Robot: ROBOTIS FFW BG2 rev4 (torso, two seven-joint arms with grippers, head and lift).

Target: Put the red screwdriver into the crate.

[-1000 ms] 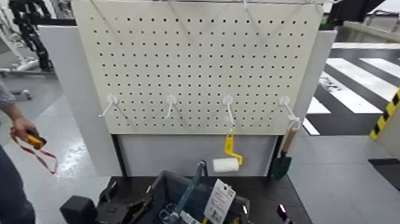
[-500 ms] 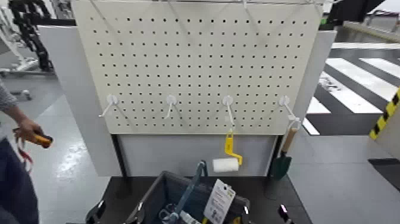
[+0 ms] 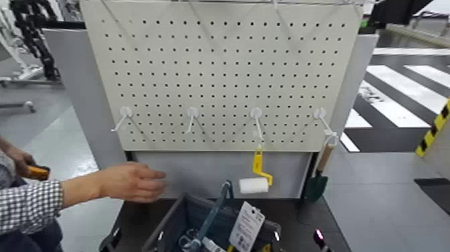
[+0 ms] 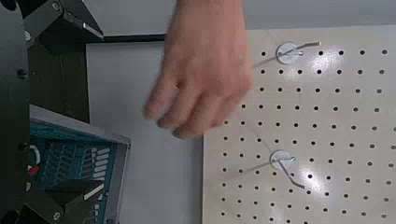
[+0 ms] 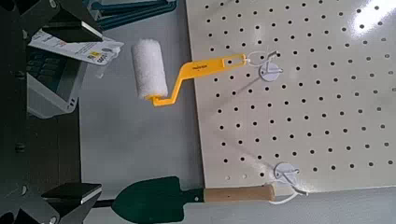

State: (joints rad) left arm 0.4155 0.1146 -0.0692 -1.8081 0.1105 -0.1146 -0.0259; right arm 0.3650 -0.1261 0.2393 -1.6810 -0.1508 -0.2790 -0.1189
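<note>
Left gripper (image 3: 137, 240) is at 7 o'clock from mid head view, jaws wide, nothing in it. At approx. 9, a person's hand (image 3: 25, 163) has an orange-and-black thing (image 3: 38, 173). At 8, the reaching hand (image 3: 137, 182) is out in front of the board, just by the L arm's work spot. Big risk: if L arm goes up or fwd now, it could bump that hand. Best wait till it's out.

Crate (image 3: 173, 223) is at 6, open top, stuff in it. Red screwdriver: can't find it for sure. A red bit (image 4: 35, 169) shows in the crate in the L wrist view; could be it, can't tell. If it's in, a new grab could pull it out or knock the crate. The tag (image 3: 246, 226) and blue bar (image 3: 214, 216) could snag a tool or a jaw.

R gripper (image 3: 299, 236), at 5, is wide and empty, parked. Roller (image 3: 258, 161), also at 5, and trowel (image 3: 323, 161), at 4, hang on hooks; a stray R arm swing could knock 'em off.
</note>
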